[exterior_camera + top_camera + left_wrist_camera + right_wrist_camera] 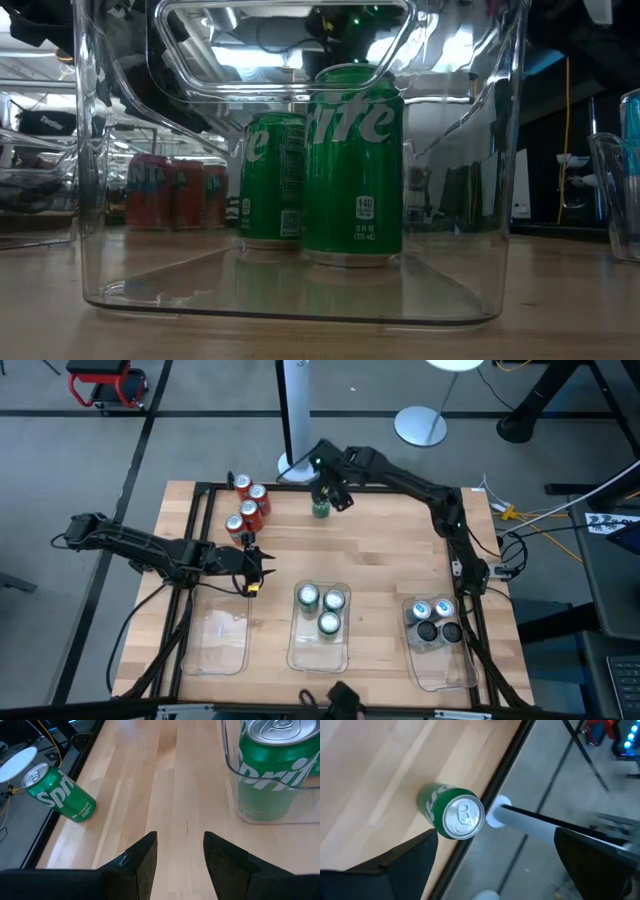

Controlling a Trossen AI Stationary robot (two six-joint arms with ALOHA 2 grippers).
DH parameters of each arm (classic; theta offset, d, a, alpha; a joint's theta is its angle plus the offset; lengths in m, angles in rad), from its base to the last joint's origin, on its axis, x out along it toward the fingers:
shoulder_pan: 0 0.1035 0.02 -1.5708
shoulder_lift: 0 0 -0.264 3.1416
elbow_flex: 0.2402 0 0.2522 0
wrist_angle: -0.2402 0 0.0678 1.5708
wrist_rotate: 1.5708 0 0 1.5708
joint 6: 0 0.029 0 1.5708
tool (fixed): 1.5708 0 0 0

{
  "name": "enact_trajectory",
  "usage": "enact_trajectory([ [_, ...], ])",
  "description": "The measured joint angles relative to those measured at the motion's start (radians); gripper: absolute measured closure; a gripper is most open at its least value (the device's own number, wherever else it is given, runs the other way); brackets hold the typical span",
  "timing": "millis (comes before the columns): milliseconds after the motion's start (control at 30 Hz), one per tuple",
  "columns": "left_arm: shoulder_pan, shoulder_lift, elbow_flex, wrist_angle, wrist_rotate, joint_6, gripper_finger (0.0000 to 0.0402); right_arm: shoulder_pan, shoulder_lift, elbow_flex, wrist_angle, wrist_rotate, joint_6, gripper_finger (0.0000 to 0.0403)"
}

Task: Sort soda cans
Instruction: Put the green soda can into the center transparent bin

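Note:
One green soda can (320,510) (452,812) (60,792) stands upright on its base near the table's far edge. My right gripper (326,498) (495,865) hovers just above it and slightly farther back, fingers wide open and holding nothing. My left gripper (252,572) (180,855) is open over bare wood near the table's left-middle and points toward the middle tray. Several red cans (250,505) (170,190) stand grouped at the far left. Three green cans (320,608) (350,165) stand in the middle tray. Several silver-blue and dark cans (435,618) stand in the right tray.
Three clear plastic trays line the near edge: the left one (222,645) holds nothing, then the middle one (300,650) (100,280) and the right one (450,665). A white post base (296,465) (495,817) stands just beyond the far edge. Bare wood lies between the trays and the far cans.

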Motion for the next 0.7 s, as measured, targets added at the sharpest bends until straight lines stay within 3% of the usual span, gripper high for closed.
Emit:
enact_trajectory([
  [233, 0.0, 0.0, 0.0, -0.001, 0.0, 0.002, 0.0249, -0.069, 0.039, -0.01, 0.033, -0.166, 0.002, 0.0004],
  [700, 0.0, -0.001, 0.0, -0.004, 0.0, 0.011, 0.0249, -0.09, 0.129, -0.053, 0.072, -0.216, -0.005, 0.0004],
])
